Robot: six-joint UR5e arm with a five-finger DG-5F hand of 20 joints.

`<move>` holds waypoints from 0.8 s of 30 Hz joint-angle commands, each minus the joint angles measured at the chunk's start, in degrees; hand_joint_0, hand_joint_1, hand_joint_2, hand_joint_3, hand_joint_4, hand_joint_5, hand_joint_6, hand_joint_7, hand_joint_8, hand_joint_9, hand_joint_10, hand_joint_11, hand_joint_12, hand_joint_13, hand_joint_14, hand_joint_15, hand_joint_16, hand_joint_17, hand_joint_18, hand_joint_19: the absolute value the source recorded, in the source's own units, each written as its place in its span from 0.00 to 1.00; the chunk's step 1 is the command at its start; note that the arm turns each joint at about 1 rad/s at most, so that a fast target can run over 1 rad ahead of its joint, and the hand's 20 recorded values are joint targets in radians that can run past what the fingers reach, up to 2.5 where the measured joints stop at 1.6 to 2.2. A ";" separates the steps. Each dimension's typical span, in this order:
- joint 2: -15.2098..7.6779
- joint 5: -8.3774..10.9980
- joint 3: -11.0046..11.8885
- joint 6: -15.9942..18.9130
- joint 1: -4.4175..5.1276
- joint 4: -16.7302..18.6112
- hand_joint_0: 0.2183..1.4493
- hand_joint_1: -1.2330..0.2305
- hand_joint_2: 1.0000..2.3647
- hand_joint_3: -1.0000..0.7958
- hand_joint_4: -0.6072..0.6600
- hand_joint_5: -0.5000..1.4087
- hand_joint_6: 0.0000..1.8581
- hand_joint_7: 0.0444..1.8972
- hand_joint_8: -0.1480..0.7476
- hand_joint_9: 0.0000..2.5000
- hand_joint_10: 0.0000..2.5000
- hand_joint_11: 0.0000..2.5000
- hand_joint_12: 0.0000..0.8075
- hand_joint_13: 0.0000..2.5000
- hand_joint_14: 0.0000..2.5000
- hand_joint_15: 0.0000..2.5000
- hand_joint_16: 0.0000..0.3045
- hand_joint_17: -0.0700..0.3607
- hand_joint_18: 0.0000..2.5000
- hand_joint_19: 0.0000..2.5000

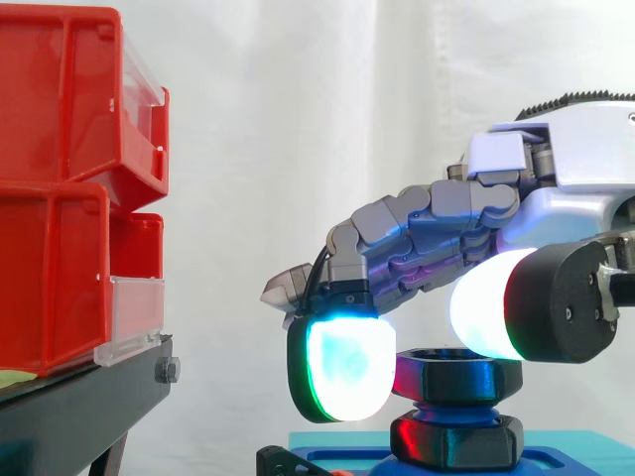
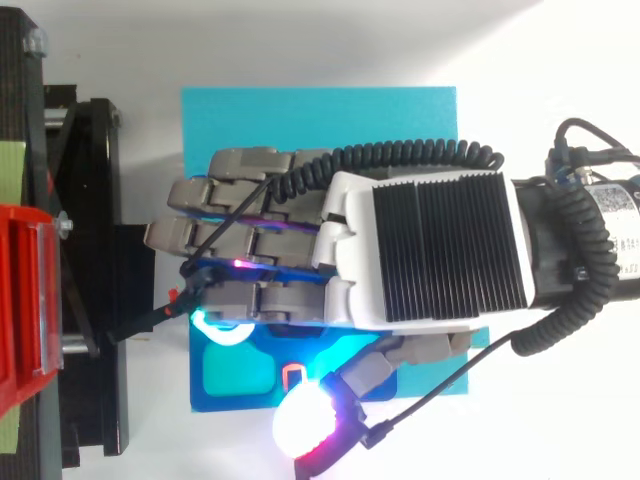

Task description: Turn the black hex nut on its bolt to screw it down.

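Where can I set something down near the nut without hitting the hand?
Free: the strip of cyan flat plate between the robot hand and the white table. Crowded: the black hex nut, hugged by glowing fingertips.

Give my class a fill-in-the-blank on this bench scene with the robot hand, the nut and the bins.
1. The bins at the left of the work are coloured ____.
2. In the side view the hand comes in from the ____ edge.
3. The hex nut under the hand is coloured ____.

Missing words: red; right; black.
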 commanded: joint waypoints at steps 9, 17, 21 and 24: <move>0.01 -0.90 0.06 -0.17 -1.05 -1.78 0.22 0.57 0.00 0.28 0.66 0.18 0.28 0.59 0.44 0.11 0.00 0.00 0.48 0.15 0.00 0.00 0.20 0.48 0.15 0.05; 0.01 -1.51 -0.03 -0.26 -2.11 -2.04 0.22 0.58 0.00 0.28 0.66 0.18 0.28 0.59 0.44 0.11 0.00 0.00 0.48 0.15 0.00 0.00 0.20 0.48 0.16 0.06; 0.01 -2.92 -0.03 -0.26 -2.90 -2.22 0.22 0.58 0.00 0.28 0.65 0.18 0.28 0.59 0.44 0.11 0.00 0.00 0.48 0.15 0.00 0.00 0.20 0.49 0.15 0.06; 0.01 -3.71 0.06 -0.26 -3.16 -2.22 0.22 0.58 0.00 0.28 0.65 0.18 0.28 0.59 0.44 0.11 0.00 0.00 0.48 0.15 0.00 0.00 0.20 0.49 0.15 0.06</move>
